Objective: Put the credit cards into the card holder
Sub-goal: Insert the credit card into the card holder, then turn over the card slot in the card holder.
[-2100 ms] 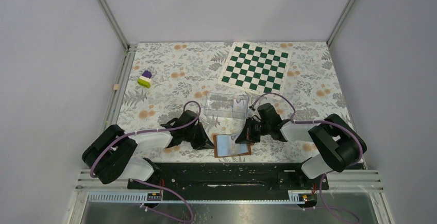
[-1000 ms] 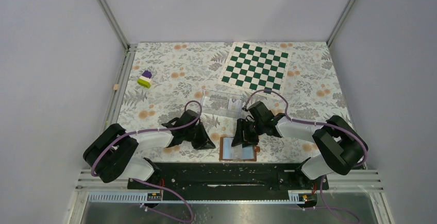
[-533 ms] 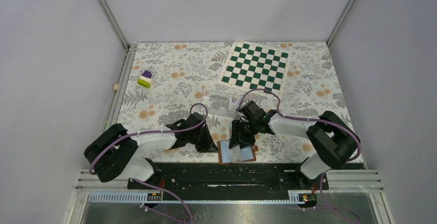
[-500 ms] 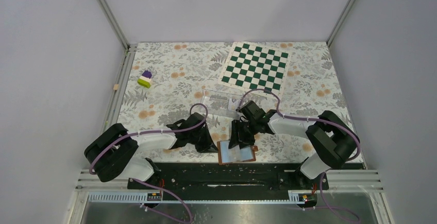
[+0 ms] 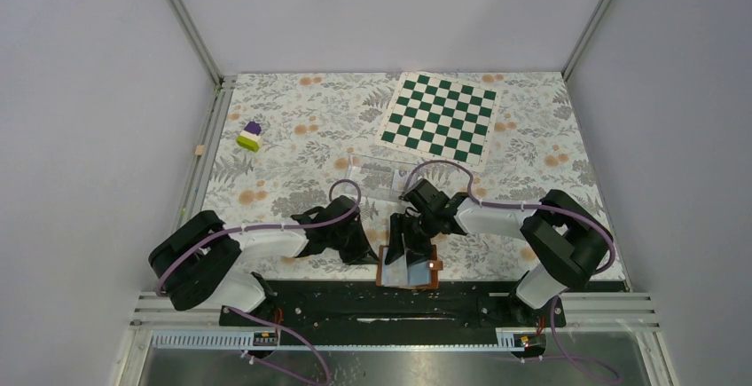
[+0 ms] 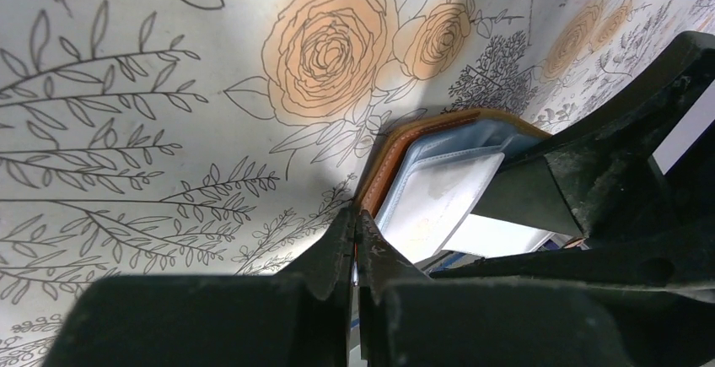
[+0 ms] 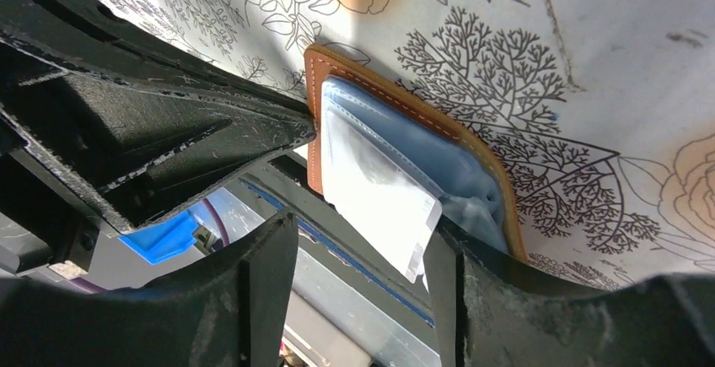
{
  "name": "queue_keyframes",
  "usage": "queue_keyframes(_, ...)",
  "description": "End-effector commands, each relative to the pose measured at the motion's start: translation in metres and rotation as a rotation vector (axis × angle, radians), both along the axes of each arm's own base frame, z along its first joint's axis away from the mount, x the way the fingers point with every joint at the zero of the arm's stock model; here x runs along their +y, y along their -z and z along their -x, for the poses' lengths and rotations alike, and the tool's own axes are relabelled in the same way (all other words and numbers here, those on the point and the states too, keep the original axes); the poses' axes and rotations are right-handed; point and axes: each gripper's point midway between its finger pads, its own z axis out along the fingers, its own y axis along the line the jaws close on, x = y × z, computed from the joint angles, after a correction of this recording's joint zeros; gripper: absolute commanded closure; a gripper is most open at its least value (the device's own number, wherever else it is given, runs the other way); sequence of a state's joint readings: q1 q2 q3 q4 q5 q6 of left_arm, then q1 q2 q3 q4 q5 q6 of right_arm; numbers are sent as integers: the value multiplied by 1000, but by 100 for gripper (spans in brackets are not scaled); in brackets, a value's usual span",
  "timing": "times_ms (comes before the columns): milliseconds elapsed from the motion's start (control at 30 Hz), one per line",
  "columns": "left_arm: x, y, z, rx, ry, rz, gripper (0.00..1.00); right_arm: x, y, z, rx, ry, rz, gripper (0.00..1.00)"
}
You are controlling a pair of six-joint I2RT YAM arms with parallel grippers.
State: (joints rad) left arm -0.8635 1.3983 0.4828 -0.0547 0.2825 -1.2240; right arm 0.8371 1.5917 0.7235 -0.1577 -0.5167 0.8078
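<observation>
**Sleeve at the wallet's mouth:** The card holder (image 5: pixel 410 268) lies open at the near edge of the floral table (image 5: pixel 284 164), pale blue-grey pockets up, between the two arms. At its left side, the left gripper (image 6: pixel 355 223) has its fingers pressed together right against the brown leather rim. Whether any leather is nipped between them cannot be told.

The right gripper (image 7: pixel 362 236) reaches in from the far right and hangs over the open wallet with its jaws apart. A whitish plastic sleeve of the card (image 7: pixel 379 186) holder lies in the gap between them. Its far part rests over the blue-grey pocket and its near end juts past the wallet's near edge, one corner touching a finger (image 7: pixel 443 299).

Just beyond the wallet sits a clear plastic case (image 5: pixel 383 176). A green-and-white chessboard (image 5: pixel 441 115) lies at the far right, and a purple-and-green block (image 5: pixel 250 136) at the far left.
</observation>
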Motion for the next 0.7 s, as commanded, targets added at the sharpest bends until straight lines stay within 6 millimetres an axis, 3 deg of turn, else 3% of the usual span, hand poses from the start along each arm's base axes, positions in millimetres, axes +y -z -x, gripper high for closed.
queue_keyframes(0, -27, -30, -17, -74, -22, 115, 100, -1, -4, 2, -33, -46, 43, 36)
queue_keyframes(167, -13, -30, -16, -96, -37, 62, 100, -19, -12, -10, -134, -87, 145, 28)
queue_keyframes(367, 2, -42, -18, -155, -58, 40, 74, -17, -29, -16, -179, -110, 143, 21)
queue_keyframes(433, 1, -45, -17, -158, -48, 57, 68, -18, -29, -17, -182, -119, 151, 20)
queue_keyframes(667, -21, -68, -14, -182, -4, 223, 66, -32, -28, -11, -177, -135, 201, 22)
